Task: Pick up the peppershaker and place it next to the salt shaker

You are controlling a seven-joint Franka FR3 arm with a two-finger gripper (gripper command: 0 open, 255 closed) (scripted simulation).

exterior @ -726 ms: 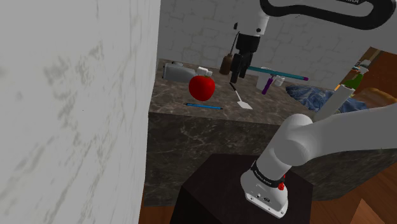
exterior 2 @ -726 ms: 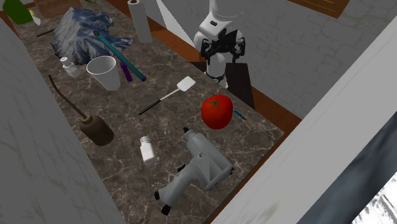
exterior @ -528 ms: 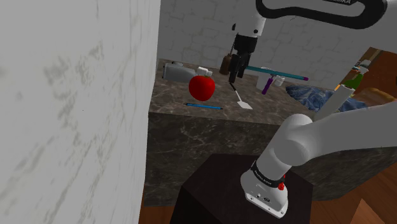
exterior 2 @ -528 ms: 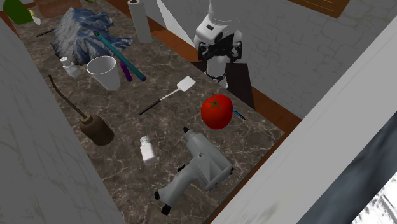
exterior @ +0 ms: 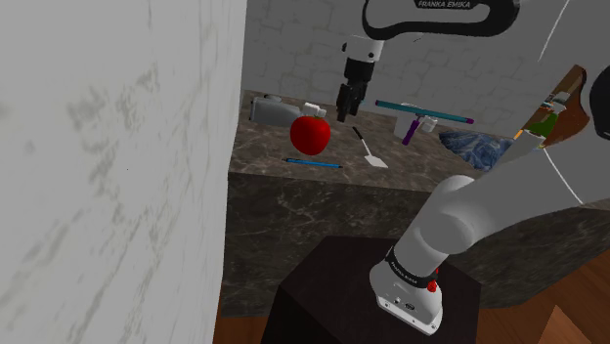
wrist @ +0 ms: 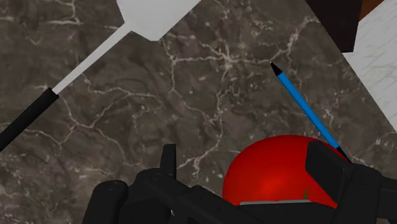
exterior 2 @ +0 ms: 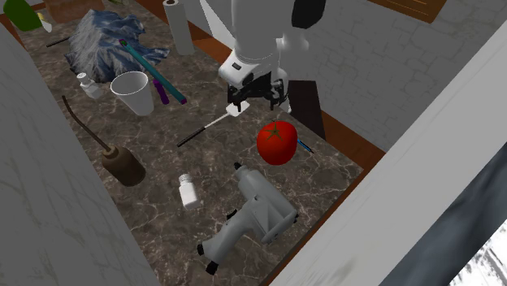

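Shoulder view: gripper (exterior: 344, 114) hangs over the counter (exterior: 420, 156), just beside the tomato (exterior: 311, 134). Small white shaker (exterior: 313, 109), prob. the pepper one, stands behind the tomato. Second exterior view: other shaker (exterior 2: 82, 80) sits by the cup (exterior 2: 132, 92), well apart. Wrist view: fingers (wrist: 327, 168) wide apart, empty, tomato below. Reach under way: grasp, carry, placing all left.

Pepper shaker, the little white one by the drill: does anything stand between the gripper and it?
Nothing upright does. The gripper hangs by the tomato, clear of the spatula, which lies flat; bare counter runs from there to the pepper shaker. The tomato and drill sit off to one side.
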